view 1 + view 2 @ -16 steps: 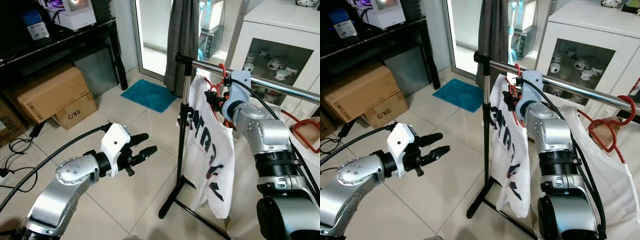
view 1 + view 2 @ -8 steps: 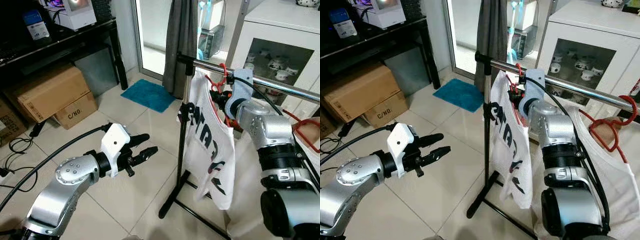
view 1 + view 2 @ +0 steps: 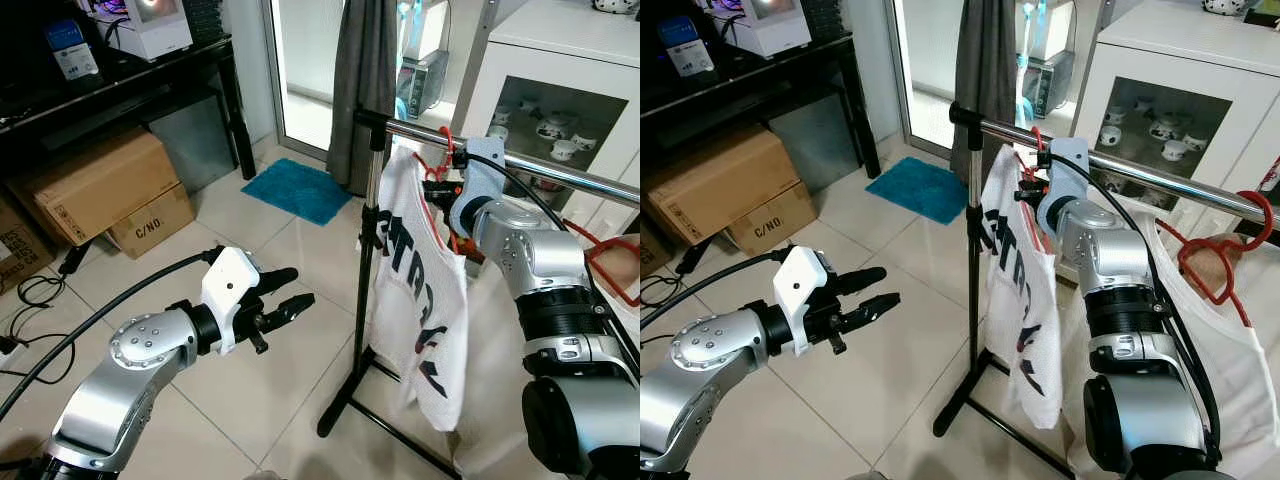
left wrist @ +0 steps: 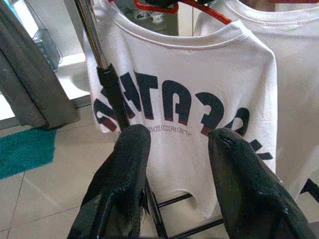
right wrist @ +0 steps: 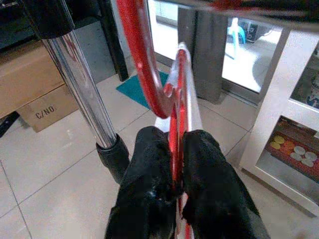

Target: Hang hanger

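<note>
1. I see a clothes rack (image 3: 365,260) w/ a black upright and chrome rail (image 3: 1160,180) running off to the robot's right, standing on tiled floor (image 3: 260,250).
2. A white T-shirt w/ dark lettering (image 3: 420,300) hangs from the rail just beside the upright; a 2nd white shirt (image 3: 1230,360) sits further along on its own red hanger (image 3: 1215,255).
3. Cardboard boxes (image 3: 100,190) sit under a black desk at far left, well apart from the rack; a teal mat (image 3: 298,190) lies by the doorway.
4. Left gripper (image 3: 283,298) hovers mid-air over the tiles, fingers (image 4: 124,184) spread apart, nothing between them, pointing at the shirt.
5. Right gripper (image 5: 175,174) is up at the rail, fingers pinched together on the red hanger (image 5: 149,69): the thin red wire runs between the two pads, its hook curving up by the chrome rail.
</note>
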Tool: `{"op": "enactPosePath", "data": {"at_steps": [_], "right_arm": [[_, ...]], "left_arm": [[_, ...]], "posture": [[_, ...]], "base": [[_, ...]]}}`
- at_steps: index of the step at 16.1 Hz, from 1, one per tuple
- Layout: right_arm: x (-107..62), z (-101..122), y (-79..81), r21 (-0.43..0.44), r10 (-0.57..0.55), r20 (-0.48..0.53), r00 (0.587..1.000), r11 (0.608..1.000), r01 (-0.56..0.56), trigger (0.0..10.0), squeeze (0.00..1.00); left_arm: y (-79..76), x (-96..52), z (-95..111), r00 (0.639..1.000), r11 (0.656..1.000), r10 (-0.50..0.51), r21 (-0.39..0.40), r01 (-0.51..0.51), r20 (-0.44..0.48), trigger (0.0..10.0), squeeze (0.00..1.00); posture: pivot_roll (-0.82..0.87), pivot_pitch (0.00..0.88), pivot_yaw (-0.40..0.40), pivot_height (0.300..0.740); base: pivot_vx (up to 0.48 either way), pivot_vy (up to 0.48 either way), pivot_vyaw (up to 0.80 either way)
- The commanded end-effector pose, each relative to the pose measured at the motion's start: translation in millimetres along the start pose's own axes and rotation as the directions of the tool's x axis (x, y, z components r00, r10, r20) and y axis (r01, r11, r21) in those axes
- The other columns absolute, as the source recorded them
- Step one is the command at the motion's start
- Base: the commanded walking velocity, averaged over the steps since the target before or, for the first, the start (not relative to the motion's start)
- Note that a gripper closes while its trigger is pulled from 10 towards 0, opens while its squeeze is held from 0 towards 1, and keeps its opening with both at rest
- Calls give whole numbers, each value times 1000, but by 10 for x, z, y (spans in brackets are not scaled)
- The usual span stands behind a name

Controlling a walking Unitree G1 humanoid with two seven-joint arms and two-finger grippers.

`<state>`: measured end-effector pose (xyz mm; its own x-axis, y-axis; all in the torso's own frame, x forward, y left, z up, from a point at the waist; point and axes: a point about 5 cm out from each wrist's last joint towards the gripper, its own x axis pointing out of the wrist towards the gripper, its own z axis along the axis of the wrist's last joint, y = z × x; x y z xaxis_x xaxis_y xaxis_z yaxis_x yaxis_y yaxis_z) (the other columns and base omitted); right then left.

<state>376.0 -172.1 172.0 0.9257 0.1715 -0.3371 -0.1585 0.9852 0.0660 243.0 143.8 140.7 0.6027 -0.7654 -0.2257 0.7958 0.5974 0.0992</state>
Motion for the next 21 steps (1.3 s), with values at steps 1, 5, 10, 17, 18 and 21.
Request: {"op": "enactPosePath", "data": {"at_steps": [1,5,10,17,18,21], "right_arm": [[10,5,-8,-12,6,-14,1000,1000,-6,0,0],[-22,82,34,-47,50,32,998,998,-48,0,0],[-122,241,49,-82,38,147,988,996,-26,0,0],[-590,108,192,-158,93,211,973,986,-60,0,0],[-613,60,207,-155,95,208,974,986,-64,0,0],[-741,-249,287,-122,82,208,975,991,-57,0,0]], "left_arm": [[20,-13,55,1000,1000,-1,31,1,7,10000,0],[25,1,61,1000,999,2,36,-3,9,10000,0],[70,18,36,998,997,64,36,-63,-9,10000,0],[95,88,-13,987,987,157,-25,-156,20,10000,0],[98,87,-20,987,987,159,-27,-159,18,10000,0],[112,84,-51,985,984,174,-37,-173,10,10000,0]], "posture": [[-41,0,76,740],[-42,0,77,740],[-42,0,75,740],[-54,0,74,740],[-55,0,74,740],[-56,0,69,740]], "base": [[0,0,0],[0,0,0],[0,0,0],[0,0,0],[-247,0,0],[-252,0,0]]}}
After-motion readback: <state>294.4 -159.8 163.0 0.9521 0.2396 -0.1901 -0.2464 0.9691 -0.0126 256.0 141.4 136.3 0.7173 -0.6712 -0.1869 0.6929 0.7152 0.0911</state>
